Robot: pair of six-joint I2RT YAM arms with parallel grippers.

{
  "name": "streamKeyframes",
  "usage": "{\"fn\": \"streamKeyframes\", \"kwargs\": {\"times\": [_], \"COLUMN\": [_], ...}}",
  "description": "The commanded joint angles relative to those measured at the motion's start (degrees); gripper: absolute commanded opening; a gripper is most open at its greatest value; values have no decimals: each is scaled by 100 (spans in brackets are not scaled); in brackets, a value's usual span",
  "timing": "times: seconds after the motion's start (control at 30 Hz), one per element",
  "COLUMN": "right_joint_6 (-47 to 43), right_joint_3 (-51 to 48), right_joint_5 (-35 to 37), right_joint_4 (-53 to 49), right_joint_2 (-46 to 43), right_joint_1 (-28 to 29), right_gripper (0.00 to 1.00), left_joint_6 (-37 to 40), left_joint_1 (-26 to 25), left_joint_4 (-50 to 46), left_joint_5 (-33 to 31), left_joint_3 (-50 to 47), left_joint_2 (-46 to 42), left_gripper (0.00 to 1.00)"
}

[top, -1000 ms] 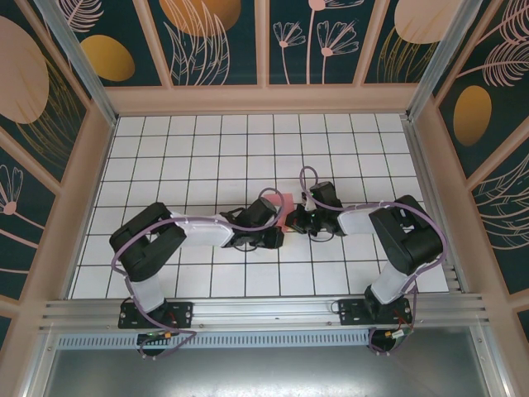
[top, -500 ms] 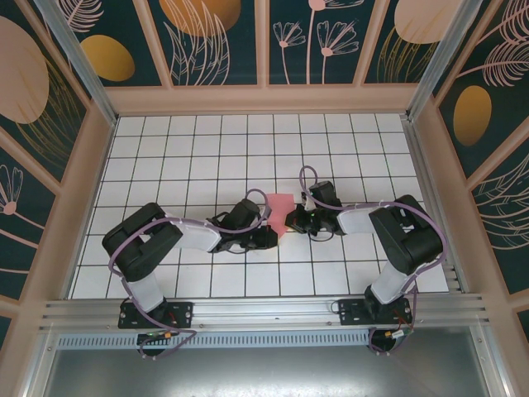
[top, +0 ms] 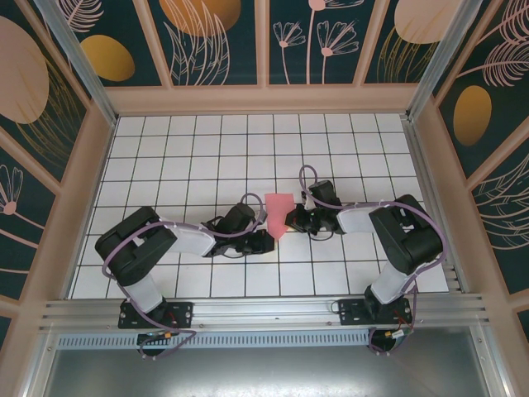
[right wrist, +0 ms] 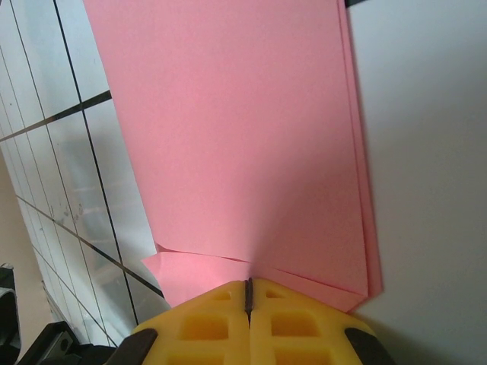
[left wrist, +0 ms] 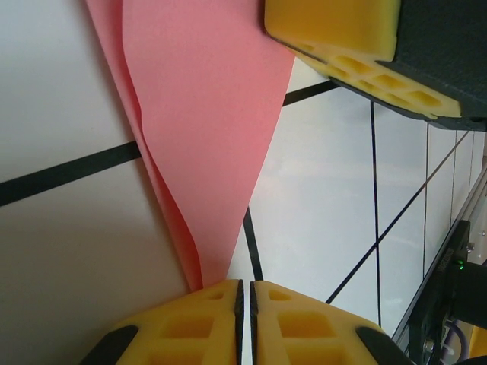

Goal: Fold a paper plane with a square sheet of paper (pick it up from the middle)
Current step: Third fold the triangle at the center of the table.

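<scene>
1. The left gripper (top: 264, 241) has drawn back leftward, so more of the square sheet of paper (top: 278, 213) shows than a second ago.
2. The sheet, already folded to a point, sits mid-table (top: 207, 149) between both claws.
3. The left pads are all but together on its near tip, but not pinching it.
4. The right gripper (top: 289, 219) is clamped tight on the sheet's right edge.
5. My guess is that they are shaping the fold, with the wings still to come.

Robot lab cell, gridded table (top: 207, 149), leaf-patterned wall panels (top: 207, 41), left arm (top: 140, 248) and right arm (top: 405, 236) on aluminium rail (top: 264, 310)
</scene>
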Motion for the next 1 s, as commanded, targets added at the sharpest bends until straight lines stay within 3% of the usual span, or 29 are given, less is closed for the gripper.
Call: {"fn": "streamKeyframes", "kwargs": {"times": [0.0,0.33,0.57,0.77,0.97], "right_joint_6": [-182,-16,4,-5,-80], "right_joint_3": [-37,-141,-151,-131,-54], "right_joint_5": [682,625,655,673,702], "right_joint_4": [-511,-365,-377,-415,-478], "right_joint_2": [210,179,192,186,42], "right_joint_1": [-43,-30,-29,-34,-50], "right_gripper": [0,0,0,0,0], "left_joint_6": [47,176,65,37,86], "left_joint_1": [-49,-49,-45,-26,-27], "left_joint_4": [-1182,-1375,-603,-741,-1191], "left_joint_5": [-112,-816,-318,-199,-645], "left_joint_3": [-200,209,955,1364,982], "left_joint_2": [27,-1189,-315,656,659], "left_gripper": [12,12,13,12,10]}}
